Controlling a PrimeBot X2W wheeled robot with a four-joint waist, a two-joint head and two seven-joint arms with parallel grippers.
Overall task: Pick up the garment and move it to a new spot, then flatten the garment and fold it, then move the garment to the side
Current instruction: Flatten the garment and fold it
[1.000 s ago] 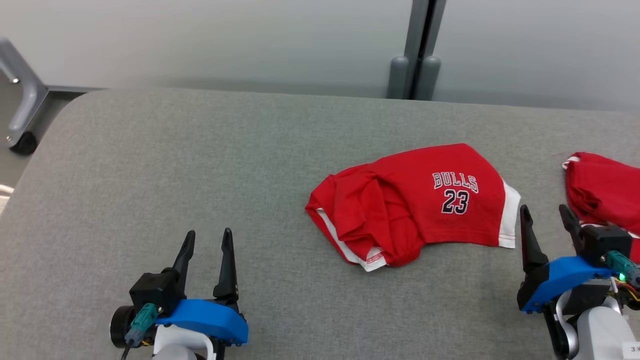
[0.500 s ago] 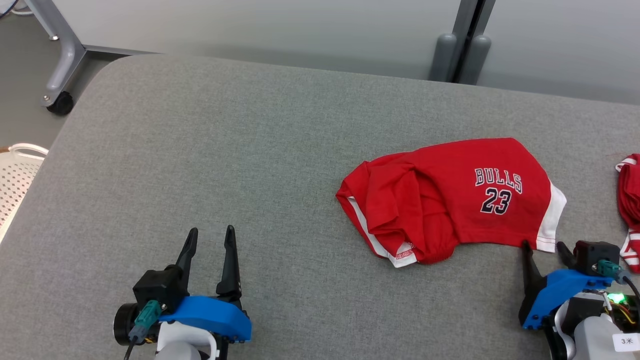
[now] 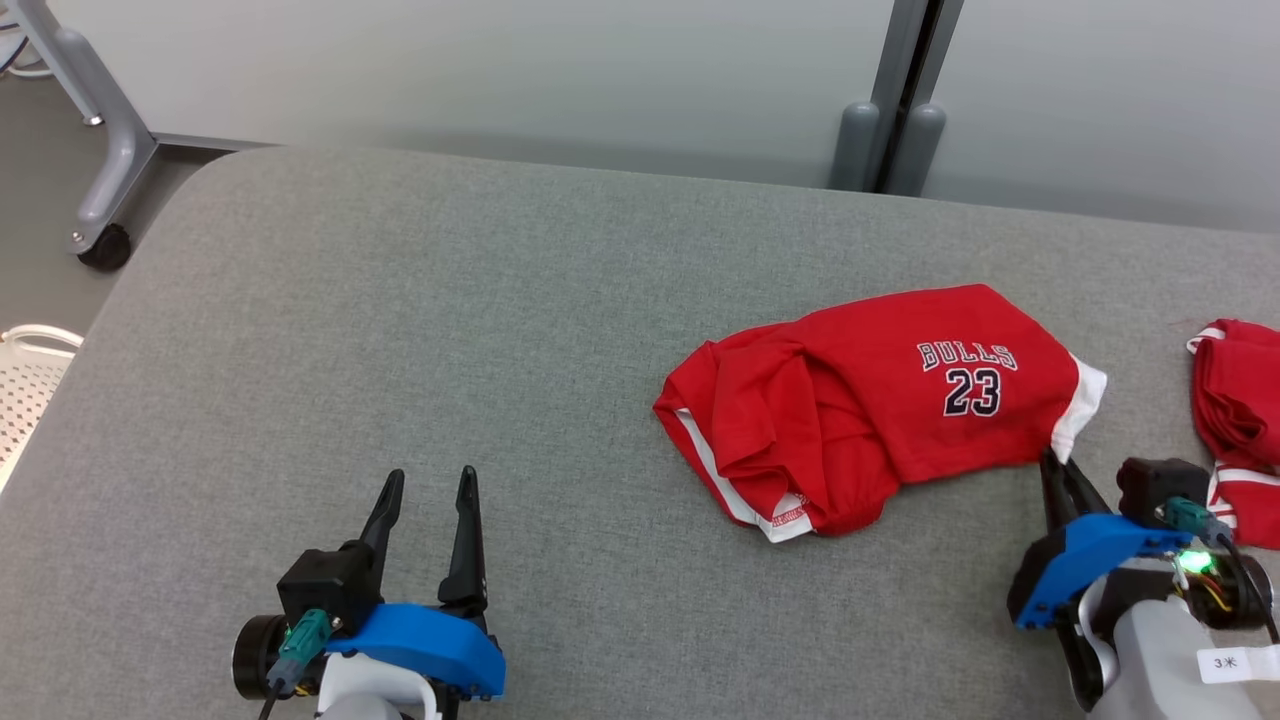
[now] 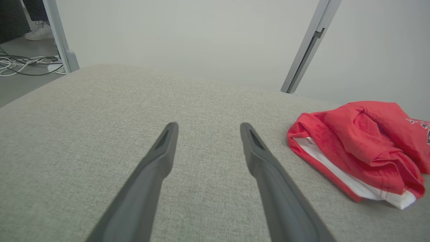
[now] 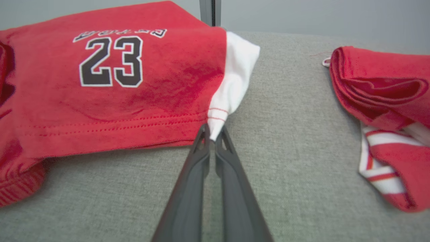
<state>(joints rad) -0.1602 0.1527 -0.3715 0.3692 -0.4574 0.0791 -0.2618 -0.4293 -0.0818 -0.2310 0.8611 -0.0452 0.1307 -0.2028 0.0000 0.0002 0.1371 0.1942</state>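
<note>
Open a second ago, the right gripper (image 5: 211, 136) is now pinching the white corner of the garment (image 3: 890, 410), lying right of centre. Lower left, the left gripper (image 3: 428, 492) is idling, jaws spread. Lifting slowly should keep that thin pinch from slipping.

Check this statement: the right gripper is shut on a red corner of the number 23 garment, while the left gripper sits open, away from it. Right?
No. The right wrist view shows the right gripper shut on a white corner of the garment, not a red one. The left gripper is open, away from it.
</note>
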